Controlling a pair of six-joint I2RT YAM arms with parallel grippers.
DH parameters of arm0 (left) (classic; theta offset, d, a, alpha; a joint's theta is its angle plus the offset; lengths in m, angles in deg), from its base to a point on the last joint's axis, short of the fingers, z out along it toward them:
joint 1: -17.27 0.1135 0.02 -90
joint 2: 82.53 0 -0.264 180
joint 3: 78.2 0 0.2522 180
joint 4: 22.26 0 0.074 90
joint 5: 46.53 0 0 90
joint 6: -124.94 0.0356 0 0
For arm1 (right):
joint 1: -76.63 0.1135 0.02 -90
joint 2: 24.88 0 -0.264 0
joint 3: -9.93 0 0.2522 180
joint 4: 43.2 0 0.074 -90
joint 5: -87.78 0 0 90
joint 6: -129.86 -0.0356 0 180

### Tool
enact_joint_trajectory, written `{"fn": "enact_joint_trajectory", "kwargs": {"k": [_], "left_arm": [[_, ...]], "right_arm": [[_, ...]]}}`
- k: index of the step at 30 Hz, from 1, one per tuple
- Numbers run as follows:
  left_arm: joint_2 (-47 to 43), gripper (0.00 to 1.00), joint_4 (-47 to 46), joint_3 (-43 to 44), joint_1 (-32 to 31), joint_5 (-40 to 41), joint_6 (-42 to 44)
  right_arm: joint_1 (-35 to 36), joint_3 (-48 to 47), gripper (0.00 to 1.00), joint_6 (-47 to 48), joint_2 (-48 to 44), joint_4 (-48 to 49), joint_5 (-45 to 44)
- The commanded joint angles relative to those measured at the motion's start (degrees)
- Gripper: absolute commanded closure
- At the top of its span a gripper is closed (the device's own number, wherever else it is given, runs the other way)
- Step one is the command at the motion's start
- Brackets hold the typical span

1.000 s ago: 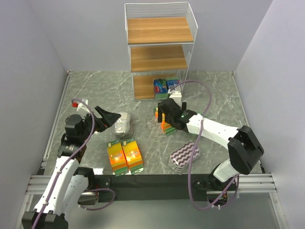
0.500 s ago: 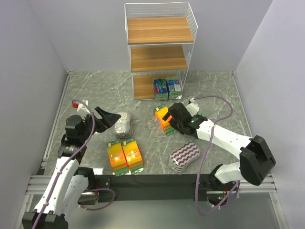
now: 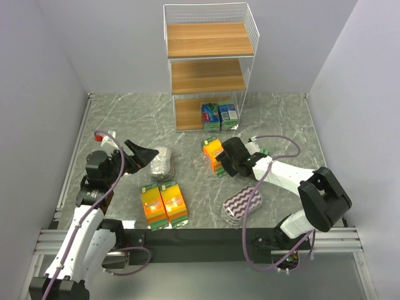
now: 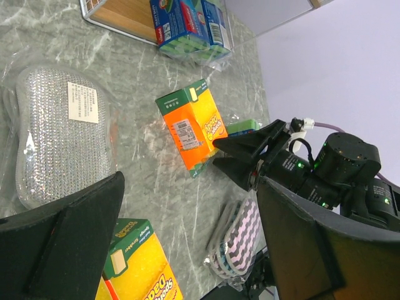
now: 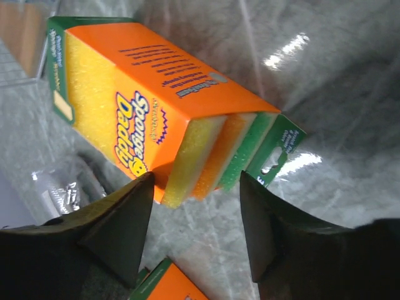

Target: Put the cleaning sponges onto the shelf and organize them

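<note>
An orange-yellow sponge pack (image 3: 213, 150) (image 5: 150, 94) lies on the marble floor in front of the shelf (image 3: 209, 62). My right gripper (image 3: 226, 161) (image 5: 195, 178) is down at its near end. The jaws are still open and straddle that end, with the left finger against the orange side. Two blue-green packs (image 3: 219, 115) (image 4: 187, 25) sit at the shelf's bottom tier. The silvery-grey oval pack (image 3: 161, 162) (image 4: 59, 131) lies just ahead of my left gripper (image 3: 150, 160) (image 4: 190, 181), which hangs wide open and holds nothing.
Two orange-yellow packs (image 3: 164, 203) lie side by side near the front edge. The purple-white wavy pack (image 3: 242, 205) lies under my right forearm. White walls close in both sides. The shelf's upper two wooden tiers are bare.
My right gripper has slid from above the orange pack down to its right end, and its jaws have narrowed around it. The left arm has not moved.
</note>
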Motion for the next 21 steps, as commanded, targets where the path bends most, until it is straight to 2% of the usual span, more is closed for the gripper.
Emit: {"fn": "enact_joint_trajectory", "kwargs": {"k": [1,5,7,8,9,12,17,21], "left_arm": [[-0.3,0.07,-1.1,0.7,-0.1,-0.7,-0.1],[0.0,0.07,-1.5,0.8,-0.1,-0.8,-0.1],[0.1,0.07,-1.7,0.7,-0.1,-0.9,-0.2],[0.2,0.07,-1.8,0.7,-0.1,-1.0,-0.2],[0.4,0.07,-2.1,0.7,-0.1,-1.1,-0.4],[0.8,0.07,-2.1,0.8,0.0,-1.2,-0.3],[0.6,0.07,-1.8,1.1,-0.1,-0.9,-0.1],[0.9,0.07,-2.3,0.8,-0.1,-1.0,-0.3]], "right_arm": [[-0.5,-0.1,0.39,-1.6,0.7,3.1,-0.6],[-1.0,1.6,0.49,-1.9,0.3,3.9,-1.8],[-1.4,1.9,0.57,-1.5,0.6,3.9,-2.2],[-1.6,2.2,0.62,-1.4,0.7,3.9,-2.5],[-1.7,2.4,0.76,-1.3,1.1,3.9,-2.6],[-2.6,3.5,0.89,0.1,2.0,5.2,-1.4],[-3.2,6.5,0.99,3.8,-0.5,8.3,0.7],[-3.2,7.4,1.0,6.6,-5.8,8.8,1.4]]}}
